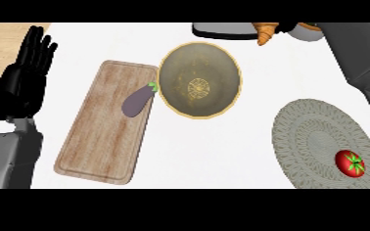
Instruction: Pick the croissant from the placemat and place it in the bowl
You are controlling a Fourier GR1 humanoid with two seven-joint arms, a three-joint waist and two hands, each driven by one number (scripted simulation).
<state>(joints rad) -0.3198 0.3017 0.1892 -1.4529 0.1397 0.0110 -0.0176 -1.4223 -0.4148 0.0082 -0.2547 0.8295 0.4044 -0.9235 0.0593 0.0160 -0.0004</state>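
The croissant (pixel 265 33) hangs at the picture's upper edge, its orange tip pointing down, just beyond the far right rim of the bowl (pixel 198 80). My right hand (pixel 288 27) is curled round it and hides its middle; the orange rim of a grey object shows to the hand's right. The tan bowl stands in the middle with nothing in it. At the lower right lies the round grey woven placemat (pixel 311 137), which carries only a tomato (pixel 352 163). At the left edge my left hand (pixel 27 73) rests open with its fingers up.
A wooden cutting board (pixel 104 122) lies left of the bowl, with a purple eggplant (pixel 139 100) on its right edge touching the bowl's rim. A grey object (pixel 220 30) sits at the top edge beside the croissant. My right forearm (pixel 350 54) crosses the upper right corner.
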